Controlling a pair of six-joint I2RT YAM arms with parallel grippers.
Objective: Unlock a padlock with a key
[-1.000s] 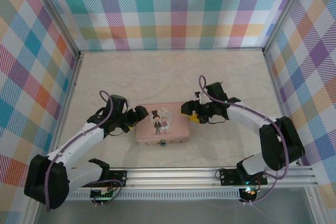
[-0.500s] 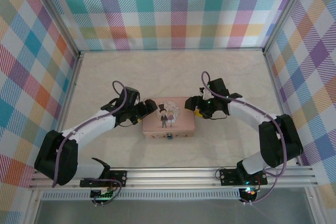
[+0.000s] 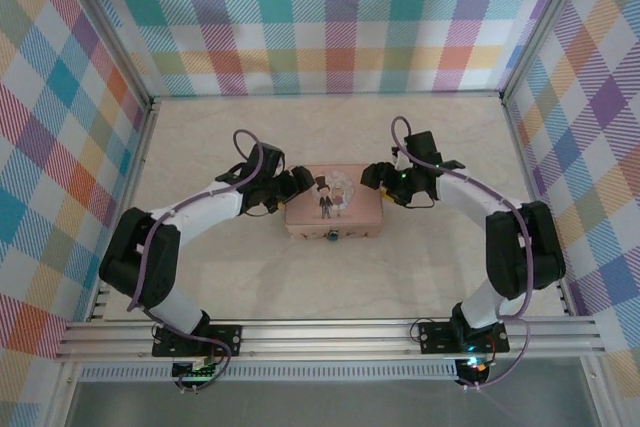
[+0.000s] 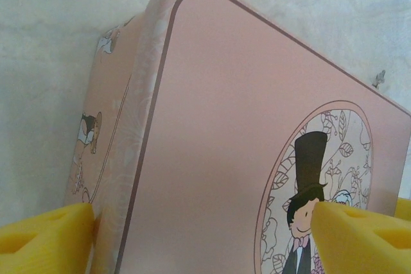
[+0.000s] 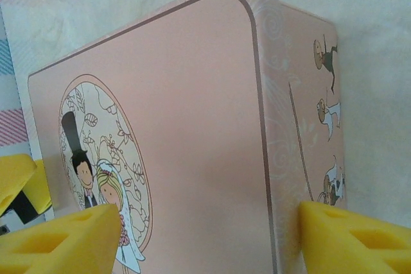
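Plaid walls (image 3: 340, 27) on three sides, pale marbled table (image 3: 320, 137). Pink tin (image 3: 335, 209) mid-table, lid down, contents hidden. Left gripper (image 3: 296, 187) at its left end, right gripper (image 3: 372, 179) at its right end, both with jaws apart, straddling tin edges. Padlock (image 3: 330, 237) tiny, dark, on tin's near side.

White arms (image 3: 190, 215), purple cables (image 3: 238, 137), yellow fingertips (image 4: 45, 239)
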